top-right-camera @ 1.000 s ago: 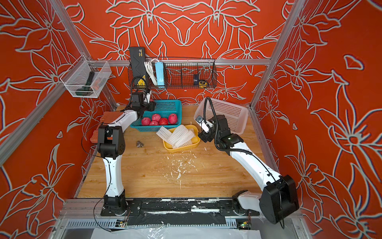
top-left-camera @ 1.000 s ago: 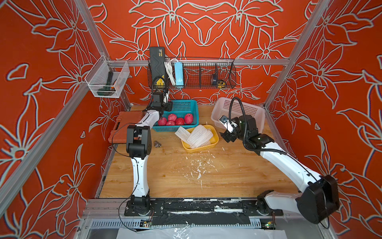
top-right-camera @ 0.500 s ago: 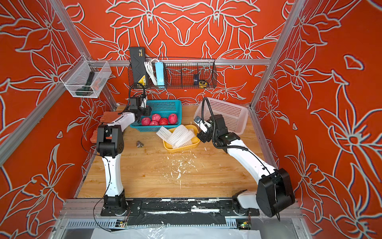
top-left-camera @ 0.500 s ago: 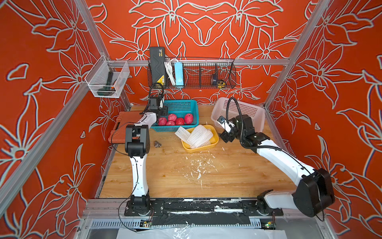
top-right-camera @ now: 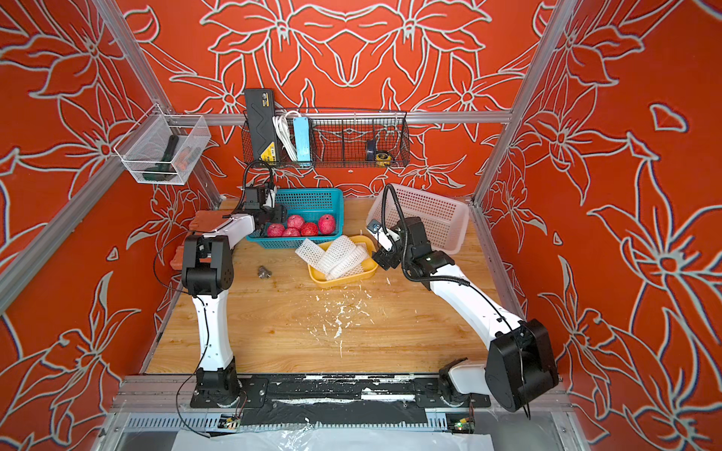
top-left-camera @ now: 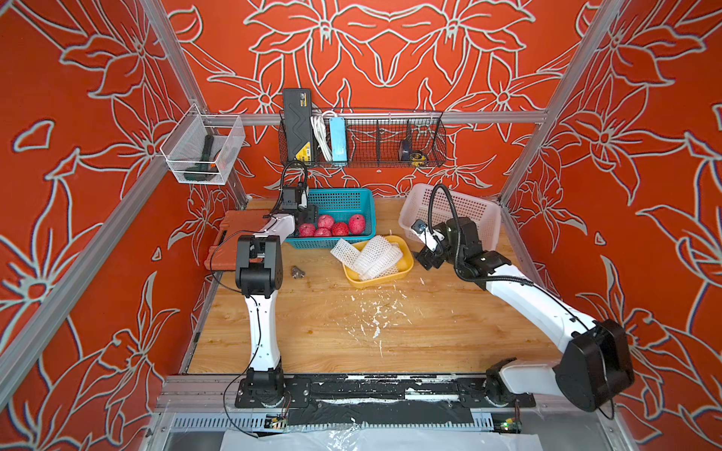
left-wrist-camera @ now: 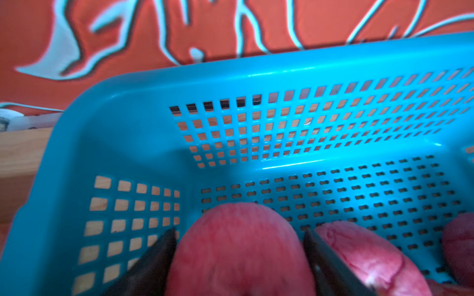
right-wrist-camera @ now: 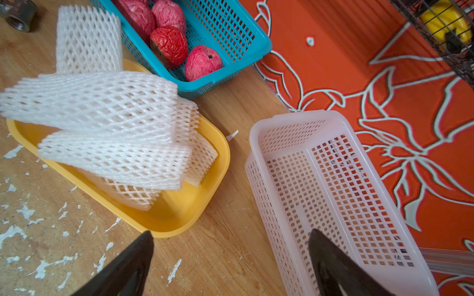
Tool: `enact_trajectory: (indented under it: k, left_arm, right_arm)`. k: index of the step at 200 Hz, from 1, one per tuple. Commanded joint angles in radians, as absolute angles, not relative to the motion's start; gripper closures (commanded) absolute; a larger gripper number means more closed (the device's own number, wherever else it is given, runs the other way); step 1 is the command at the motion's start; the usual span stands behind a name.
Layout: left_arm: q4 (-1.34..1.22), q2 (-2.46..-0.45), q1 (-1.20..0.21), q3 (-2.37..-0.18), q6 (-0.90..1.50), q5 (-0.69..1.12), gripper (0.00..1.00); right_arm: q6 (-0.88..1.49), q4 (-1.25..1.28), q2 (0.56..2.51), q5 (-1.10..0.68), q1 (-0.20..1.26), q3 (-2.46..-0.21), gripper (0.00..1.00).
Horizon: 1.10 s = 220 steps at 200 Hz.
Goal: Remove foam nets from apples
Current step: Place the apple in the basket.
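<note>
The left claw (left-wrist-camera: 239,232) reaches down into the teal basket (left-wrist-camera: 143,107), its two dark fingers (left-wrist-camera: 159,256) standing on either side of one bare apple (left-wrist-camera: 238,258). The apple fills the gap between them. Whether they press on it or merely flank it, I cannot tell. Just beside that claw, in the same basket, lie the other apples (top-left-camera: 340,228). Five show in a top view, red-pink and bare-skinned, one of them darker and wrinkled (right-wrist-camera: 169,44). They lie along the long side of the basket nearest the arm bases.

The right claw (right-wrist-camera: 230,233) hangs over the wooden table (right-wrist-camera: 225,256) with its fingers spread wide, bare wood and part of a white basket showing between them. Ahead of it to one side sits the yellow tray (right-wrist-camera: 179,223), holding the foam nets (right-wrist-camera: 102,107). These are white mesh sleeves, flattened and heaped across one another. One net (right-wrist-camera: 87,38) hangs over the tray's far rim onto the table. On the claw's other side, partly under one finger, stands the white perforated basket (right-wrist-camera: 333,179). The teal basket lies beyond the tray from this claw.

White foam crumbs (top-left-camera: 375,316) dot the table behind the right claw, towards the arm bases. On the back wall above the left claw, a wire rack (top-left-camera: 390,136) holds a black box (top-left-camera: 297,121), a white cable and a blue strip.
</note>
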<state>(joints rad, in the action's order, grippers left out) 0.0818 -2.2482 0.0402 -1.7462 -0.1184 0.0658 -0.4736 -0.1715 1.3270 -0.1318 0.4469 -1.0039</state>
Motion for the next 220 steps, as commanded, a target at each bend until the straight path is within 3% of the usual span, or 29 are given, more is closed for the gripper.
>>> enact_trajectory:
  k: [1, 65, 104, 161, 190, 220]
  left_arm:
    - [0.079, -2.229, 0.045, -1.738, -0.098, 0.097, 0.14]
    - [-0.014, -2.042, 0.045, -1.564, -0.068, 0.166, 0.08]
    - [-0.170, -1.778, 0.042, -1.264, -0.046, 0.231, 0.08]
    - [-0.375, -1.222, 0.034, -0.728, -0.081, 0.282, 0.08]
    - [-0.367, -0.965, 0.035, -0.455, -0.129, 0.182, 0.07]
    - [-0.438, -0.891, 0.036, -0.302, -0.057, 0.108, 0.04]
  right_arm:
    - [-0.449, -0.159, 1.293, -0.113, 0.443, -0.997, 0.05]
    - [-0.376, -0.170, 1.241, -0.102, 0.443, -0.986, 0.05]
    - [-0.311, -0.135, 1.150, -0.060, 0.442, -0.897, 0.02]
    - [-0.105, -0.144, 1.102, 0.123, 0.380, -0.836, 0.03]
    - [0.004, -0.048, 1.032, 0.351, 0.340, -0.694, 0.03]
    - [-0.008, 0.164, 1.008, 0.333, 0.247, -0.522, 0.03]
